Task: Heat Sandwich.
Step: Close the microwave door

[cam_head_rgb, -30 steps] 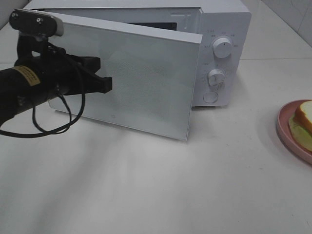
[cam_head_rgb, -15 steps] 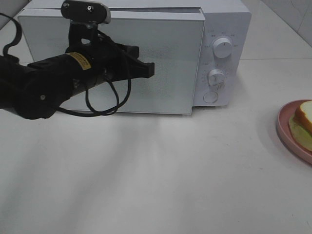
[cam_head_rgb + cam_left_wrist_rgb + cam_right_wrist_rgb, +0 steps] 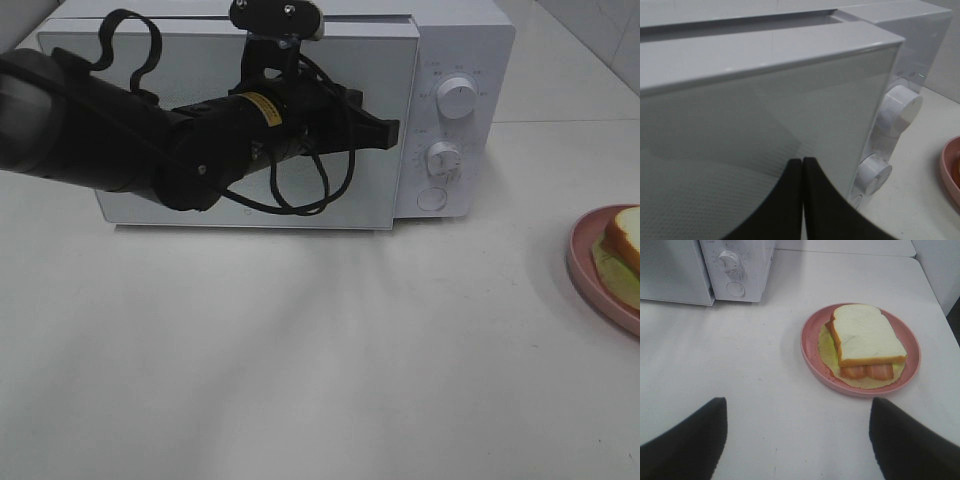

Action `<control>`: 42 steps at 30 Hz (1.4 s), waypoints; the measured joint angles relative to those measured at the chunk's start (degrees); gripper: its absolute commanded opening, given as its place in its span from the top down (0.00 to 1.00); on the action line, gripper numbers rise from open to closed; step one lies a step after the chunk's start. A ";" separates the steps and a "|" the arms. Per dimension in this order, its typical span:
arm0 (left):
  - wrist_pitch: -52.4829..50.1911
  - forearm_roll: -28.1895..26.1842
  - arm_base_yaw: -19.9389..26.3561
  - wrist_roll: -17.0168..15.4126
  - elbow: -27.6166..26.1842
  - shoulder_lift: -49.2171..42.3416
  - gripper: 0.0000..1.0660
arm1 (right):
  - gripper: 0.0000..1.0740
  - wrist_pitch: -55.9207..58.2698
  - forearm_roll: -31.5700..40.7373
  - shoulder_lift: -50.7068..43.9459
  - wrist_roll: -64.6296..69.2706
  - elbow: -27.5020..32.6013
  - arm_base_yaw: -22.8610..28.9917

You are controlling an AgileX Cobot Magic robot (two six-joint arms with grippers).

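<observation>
Left tool (image 3: 802,200) closed, fingers pressed together, empty, tips at the front of the white microwave (image 3: 455,40) door (image 3: 370,190), near its right edge beside the knobs (image 3: 458,98). Right tool (image 3: 797,435) spread wide, empty, hanging above the desk (image 3: 765,390) short of the sandwich (image 3: 865,340). Sandwich on pink plate (image 3: 810,352), well right of the microwave.

The left end effector (image 3: 802,192), pressed closed, is right against the microwave door (image 3: 755,125); two round knobs (image 3: 900,107) sit right of it.
</observation>
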 measured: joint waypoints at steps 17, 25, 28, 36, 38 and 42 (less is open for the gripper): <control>6.82 -0.11 0.46 0.34 -8.59 4.64 1.00 | 0.29 0.00 0.06 0.00 0.00 0.00 0.00; 6.82 0.29 0.46 0.34 -8.59 4.70 1.00 | 0.29 0.00 0.06 0.00 0.00 0.00 0.00; 6.88 0.57 0.46 0.34 -8.59 4.58 1.00 | 0.29 0.00 0.06 0.00 0.00 0.00 0.00; 6.13 0.52 1.15 0.34 -4.93 1.89 1.00 | 0.29 0.00 0.06 0.00 0.00 0.00 0.00; 5.79 0.06 1.43 0.29 -3.50 0.97 1.00 | 0.29 0.00 0.06 0.00 0.00 0.00 0.00; 4.76 -0.80 1.43 0.17 -0.63 -1.09 1.00 | 0.29 0.00 0.06 0.00 0.00 0.00 0.00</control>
